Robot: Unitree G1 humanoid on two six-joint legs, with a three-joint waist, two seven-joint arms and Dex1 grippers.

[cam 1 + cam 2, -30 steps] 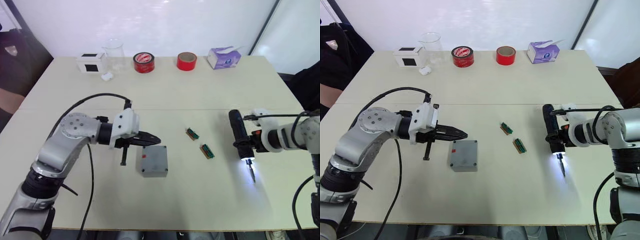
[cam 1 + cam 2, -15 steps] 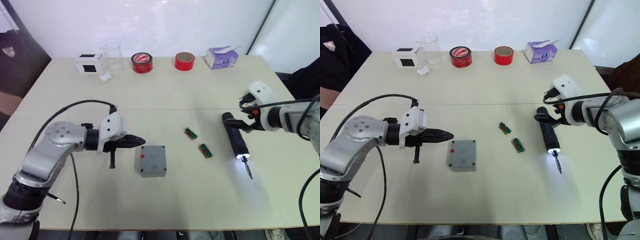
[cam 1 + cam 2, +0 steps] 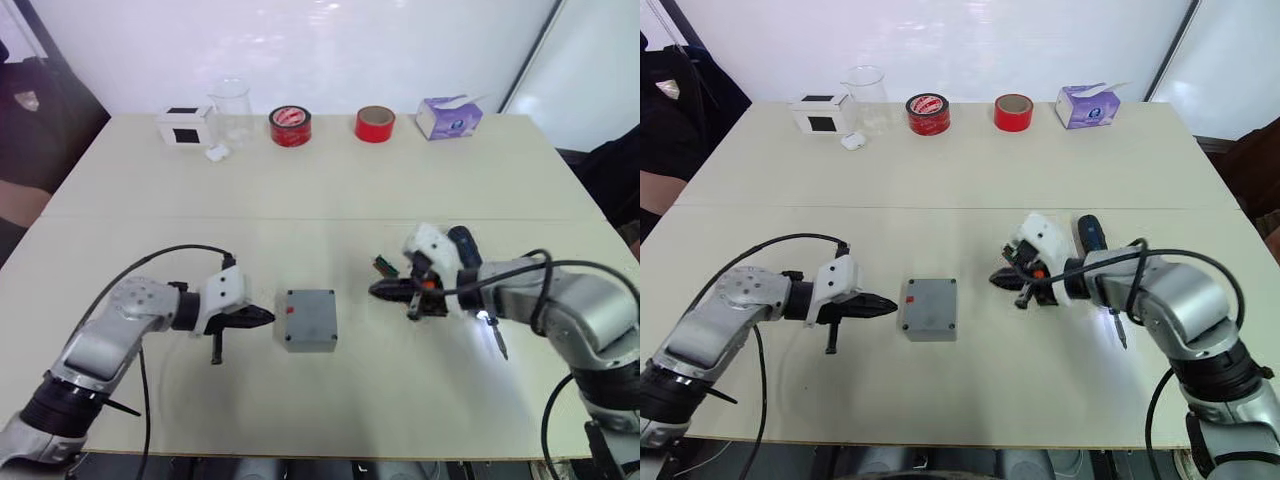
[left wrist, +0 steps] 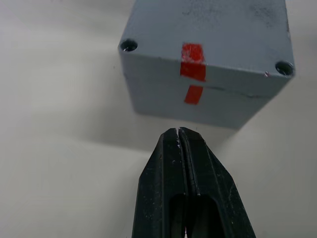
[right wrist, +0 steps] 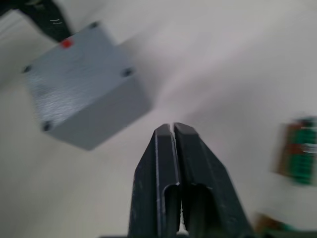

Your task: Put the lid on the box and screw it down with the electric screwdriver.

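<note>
Left gripper [image 3: 883,307]: lower left of centre, black fingers pressed together and empty, tips just beside the box's left side, where the red mark is; likely placed to brace or nudge the box.
Box [image 3: 928,310]: small grey square near the picture's centre on the surface [image 3: 970,400]. The lid [image 4: 213,29] sits on top, flush with the walls, a red mark crossing the seam; corner screw holes are visible, and whether screws sit in them cannot be told.
Right gripper [image 3: 997,279]: right of centre, fingers closed on nothing, pointing left toward the box but apart from it.
Electric screwdriver [image 3: 463,243]: black tool lying on the surface beyond the right forearm, its lit tip and metal bit toward the lower right; nothing holds it.
Green boards [image 3: 385,265]: small circuit pieces near the right gripper.
Far edge: white box with black square [image 3: 822,112], clear beaker [image 3: 866,92], two red tape rolls [image 3: 927,113], tissue pack [image 3: 1087,104], all well apart from the work.
Judgement: lid placement looks done; screwing remains, and needs the screwdriver picked up.
</note>
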